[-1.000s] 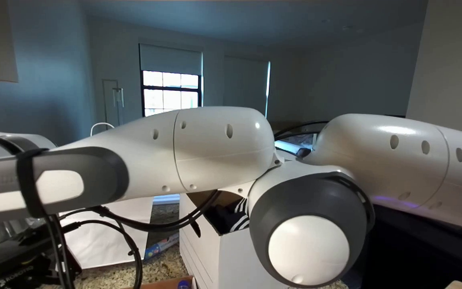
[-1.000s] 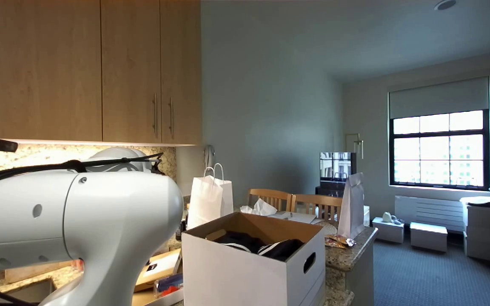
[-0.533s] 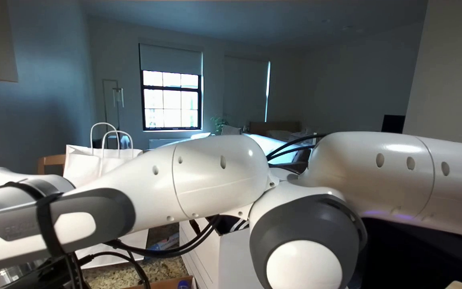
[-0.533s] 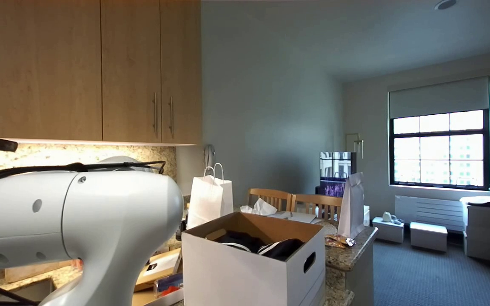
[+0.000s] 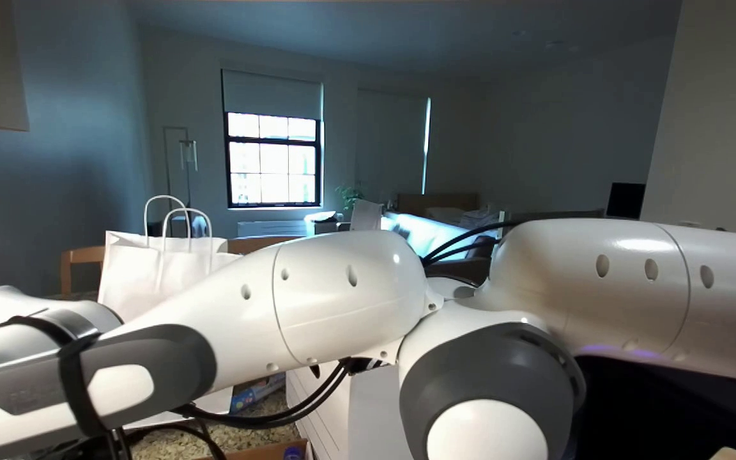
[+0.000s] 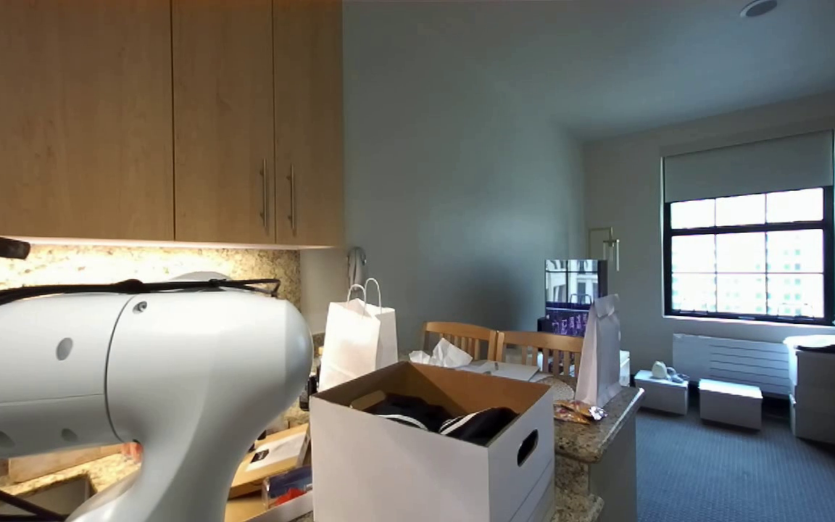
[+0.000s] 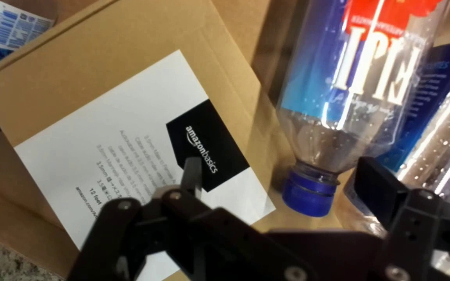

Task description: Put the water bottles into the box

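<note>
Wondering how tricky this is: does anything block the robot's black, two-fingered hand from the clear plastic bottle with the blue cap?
Nothing visible stands between the open hand and that bottle; another clear plastic bottle lies close beside it.

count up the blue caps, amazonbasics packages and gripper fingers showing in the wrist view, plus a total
Blue bottle cap: 1
Amazonbasics package: 1
Gripper fingers: 2
Total: 4

In the wrist view, one water bottle (image 7: pixel 348 93) between the package (image 7: pixel 143 109) at left and another bottle (image 7: pixel 447 144) at right.
</note>
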Controlling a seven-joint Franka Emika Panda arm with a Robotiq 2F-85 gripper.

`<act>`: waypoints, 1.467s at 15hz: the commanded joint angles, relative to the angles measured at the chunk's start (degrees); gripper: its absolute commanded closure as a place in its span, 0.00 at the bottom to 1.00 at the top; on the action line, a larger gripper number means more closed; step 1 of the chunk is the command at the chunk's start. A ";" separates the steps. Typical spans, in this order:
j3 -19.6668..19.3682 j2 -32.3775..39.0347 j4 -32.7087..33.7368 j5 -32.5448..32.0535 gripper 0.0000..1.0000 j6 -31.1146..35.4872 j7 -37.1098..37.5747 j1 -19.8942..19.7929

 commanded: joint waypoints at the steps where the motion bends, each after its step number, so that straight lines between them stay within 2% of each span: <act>1: -0.30 0.04 -2.13 -0.27 0.10 2.07 -0.73 0.33; 2: -0.33 0.06 -2.49 -0.29 0.11 2.21 -0.83 0.32; 6: -0.36 0.33 -3.55 -0.50 0.00 1.48 -2.49 0.23; 7: -0.34 0.42 -3.64 -0.46 0.28 0.88 -2.96 0.15; 9: -0.30 0.51 -4.26 -0.37 0.36 0.33 -3.49 -0.05; 10: -0.38 0.53 -4.50 -0.52 0.44 0.39 -3.83 0.05; 18: -0.55 0.46 -5.17 -0.66 0.91 0.43 -5.97 -0.63; 22: -0.77 0.72 -4.43 -1.03 0.98 -1.13 -6.24 -0.11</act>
